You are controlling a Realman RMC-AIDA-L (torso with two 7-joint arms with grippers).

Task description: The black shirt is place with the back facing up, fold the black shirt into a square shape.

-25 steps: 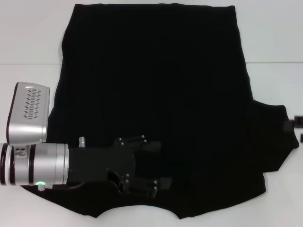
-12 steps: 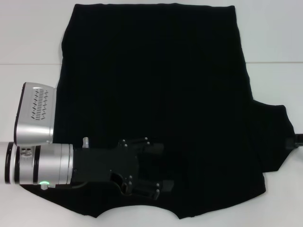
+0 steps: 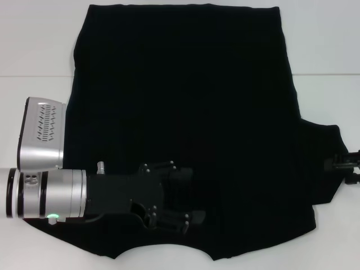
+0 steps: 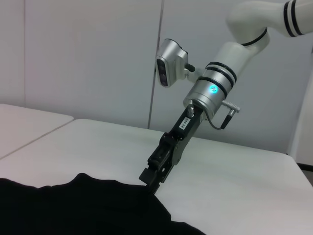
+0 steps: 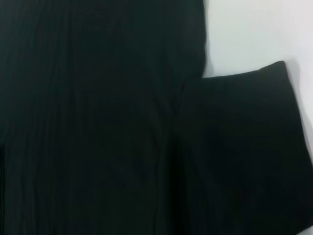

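The black shirt point(image 3: 185, 107) lies flat on the white table point(image 3: 34, 45), plain side up, with its right sleeve point(image 3: 323, 163) sticking out. My left gripper point(image 3: 188, 194) hovers over the shirt's near left part, open, its black fingers spread above the cloth. My right gripper point(image 3: 344, 163) is at the right edge of the head view, at the tip of that sleeve. The left wrist view shows the right gripper point(image 4: 152, 180) pointing down with its tips at the shirt's point(image 4: 73, 205) edge. In the right wrist view, the sleeve point(image 5: 244, 147) lies beside the shirt's body.
The white table point(image 5: 254, 34) shows bare around the shirt, with a seam line point(image 3: 34, 76) across it. A grey wall point(image 4: 88, 58) stands behind the table in the left wrist view.
The right gripper has come down at the sleeve tip. The left arm stays almost still over the shirt.
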